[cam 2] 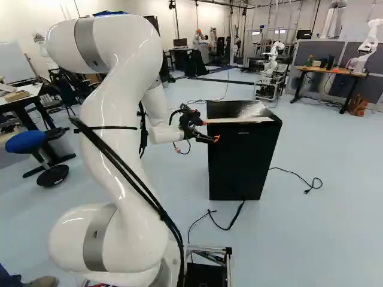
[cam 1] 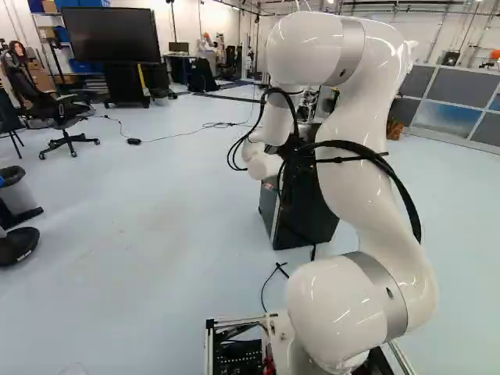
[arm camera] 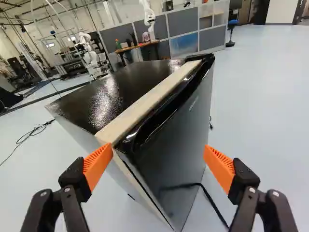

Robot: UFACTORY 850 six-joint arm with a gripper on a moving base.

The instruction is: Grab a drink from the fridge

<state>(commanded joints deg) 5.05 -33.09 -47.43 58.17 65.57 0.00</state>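
Note:
My gripper (cam 2: 210, 131) is at the left side of the black fridge (cam 2: 242, 164) in the right base view, near its top front edge. Seen from the wrist, the orange-padded fingers stand wide apart, with nothing gripped by the gripper (arm camera: 157, 153). Ahead of them is a top corner of the fridge (arm camera: 171, 140), with a pale strip (arm camera: 145, 107) along its top beside the door's recessed upper edge. The door looks closed, so the inside is hidden. In the left base view the arm partly covers the fridge (cam 1: 308, 219).
A black cable (cam 2: 224, 226) lies on the floor before the fridge, another (cam 2: 296, 188) beside it. Farther back stand a wooden-topped table (cam 2: 332, 70) and another robot (cam 2: 370, 45). Left are an office chair (cam 1: 58, 113) and a blue stool (cam 2: 27, 142).

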